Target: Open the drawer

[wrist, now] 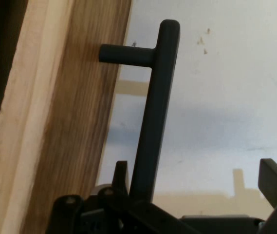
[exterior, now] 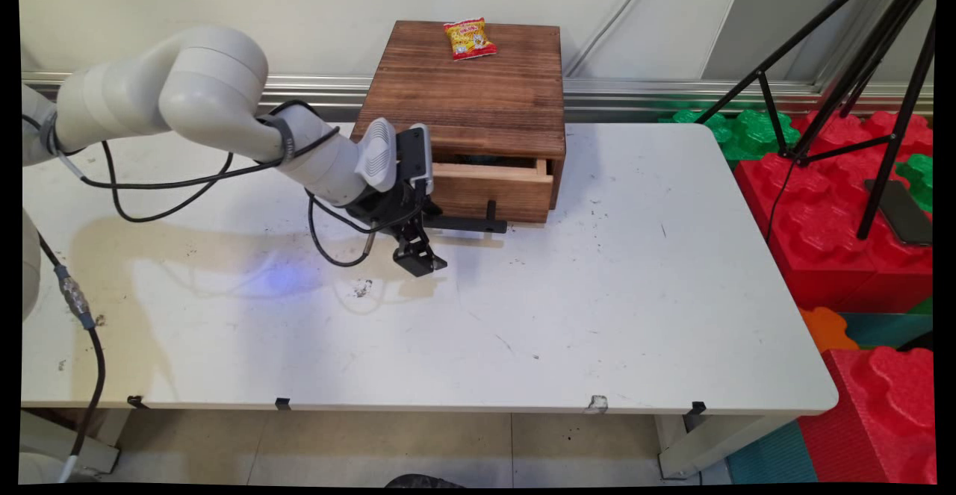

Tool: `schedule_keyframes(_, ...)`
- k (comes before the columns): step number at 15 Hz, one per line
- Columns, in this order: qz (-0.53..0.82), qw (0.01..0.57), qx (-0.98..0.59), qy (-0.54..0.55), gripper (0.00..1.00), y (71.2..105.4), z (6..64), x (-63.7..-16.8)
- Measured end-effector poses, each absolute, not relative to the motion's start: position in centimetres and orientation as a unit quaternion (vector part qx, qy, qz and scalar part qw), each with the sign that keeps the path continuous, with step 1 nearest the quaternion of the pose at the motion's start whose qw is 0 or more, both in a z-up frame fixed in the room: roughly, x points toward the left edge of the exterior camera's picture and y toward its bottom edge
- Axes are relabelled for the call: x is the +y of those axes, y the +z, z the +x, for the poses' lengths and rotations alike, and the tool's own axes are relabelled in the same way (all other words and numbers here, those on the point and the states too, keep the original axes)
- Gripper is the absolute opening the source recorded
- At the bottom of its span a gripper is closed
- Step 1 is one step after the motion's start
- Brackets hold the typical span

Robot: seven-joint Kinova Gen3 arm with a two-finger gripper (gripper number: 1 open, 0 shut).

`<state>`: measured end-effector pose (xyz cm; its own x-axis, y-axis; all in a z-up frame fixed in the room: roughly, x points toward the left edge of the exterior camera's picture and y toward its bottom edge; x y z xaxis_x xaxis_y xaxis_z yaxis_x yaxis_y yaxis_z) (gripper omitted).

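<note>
the drawer handle [exterior: 467,223], a black bar on two short posts, lies with its long axis running left to right along the front of the wooden drawer [exterior: 489,190] in the main view; in the hand view the same bar [wrist: 154,117] stands nearly upright, leaning slightly, with one post joining it to the wood near its top end; the drawer is pulled a little way out of the brown wooden box [exterior: 470,99], which sits at the table's far side against the wall, so the handle faces the table's near side and hangs just above the white table [exterior: 523,316]; the arm comes in from the left, bent at the elbow, its wrist angled down and to the right toward the drawer front, black cables looping under it; the gripper [exterior: 429,241] sits at the handle's left end, its fingers spread wide apart, one finger [wrist: 120,176] close against the drawer side of the bar and the other [wrist: 274,180] well off to the table side; the bar passes between them near the first finger, though whether that finger actually touches it is hard to tell from either view; nothing is clamped; a small red and yellow snack packet [exterior: 469,38] lies on the box's top near its back edge, well apart from the gripper.
</note>
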<state>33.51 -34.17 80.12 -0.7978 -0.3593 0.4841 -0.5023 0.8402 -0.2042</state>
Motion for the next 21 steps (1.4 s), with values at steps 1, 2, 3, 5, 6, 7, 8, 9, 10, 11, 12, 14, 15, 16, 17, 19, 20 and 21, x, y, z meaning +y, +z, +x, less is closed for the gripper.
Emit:
schedule_keyframes(1,0.233,0.221,-0.933,0.162,1.00,80.2,33.6,-33.8)
schedule_keyframes(2,0.235,0.222,-0.933,0.161,1.00,80.2,33.6,-33.6)
schedule_keyframes(3,0.237,0.223,-0.932,0.160,1.00,80.3,33.7,-33.3)
schedule_keyframes(5,0.239,0.225,-0.931,0.157,1.00,80.3,33.8,-32.6)
schedule_keyframes(6,0.241,0.226,-0.931,0.156,1.00,80.3,33.9,-32.4)
schedule_keyframes(7,0.243,0.227,-0.931,0.154,1.00,80.3,34.0,-32.0)
schedule_keyframes(8,0.244,0.228,-0.930,0.152,1.00,80.3,34.0,-31.6)
schedule_keyframes(9,0.245,0.230,-0.930,0.151,1.00,80.4,34.1,-31.3)
schedule_keyframes(10,0.246,0.231,-0.929,0.150,1.00,80.5,34.2,-31.0)
schedule_keyframes(11,0.246,0.231,-0.929,0.149,1.00,80.5,34.2,-30.8)
schedule_keyframes(12,0.246,0.233,-0.929,0.148,1.00,80.6,34.2,-30.5)
schedule_keyframes(14,0.245,0.234,-0.929,0.146,1.00,80.7,34.3,-30.1)
schedule_keyframes(15,0.245,0.235,-0.929,0.145,1.00,80.8,34.3,-29.9)
schedule_keyframes(16,0.244,0.235,-0.930,0.144,1.00,80.8,34.3,-29.6)
schedule_keyframes(17,0.243,0.236,-0.930,0.143,1.00,80.9,34.4,-29.2)
schedule_keyframes(19,0.242,0.237,-0.931,0.139,1.00,80.9,34.4,-28.6)
schedule_keyframes(20,0.242,0.237,-0.931,0.137,1.00,80.9,34.4,-28.3)
schedule_keyframes(21,0.241,0.238,-0.931,0.135,1.00,80.8,34.4,-27.9)
